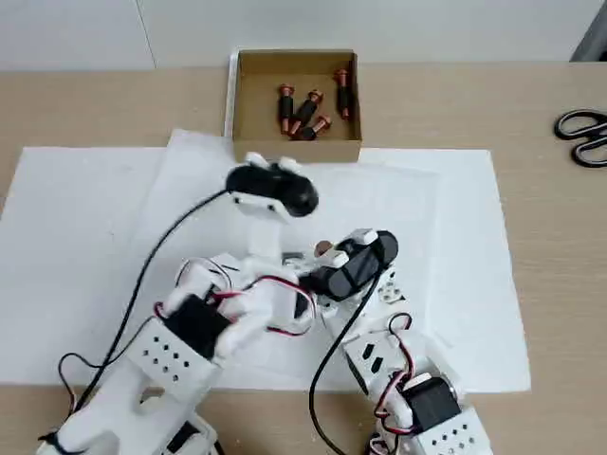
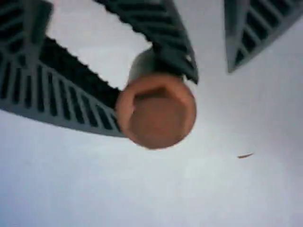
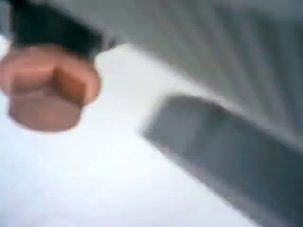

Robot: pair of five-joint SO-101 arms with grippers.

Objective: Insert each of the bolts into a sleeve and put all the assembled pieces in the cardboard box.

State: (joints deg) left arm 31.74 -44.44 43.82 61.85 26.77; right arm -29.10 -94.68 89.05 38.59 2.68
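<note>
- Copper-headed bolt [image 2: 156, 111], mid-frame in the left wrist view, is clamped behind its head by the right end effector.
- Left end effector sits close beside it, centre of the high view; it is open.
- Assembled pieces [image 1: 305, 109] are lying in the cardboard box [image 1: 232, 104], upper centre.
- Judged: axes should be aligned before any push, with the grip firm.
</note>
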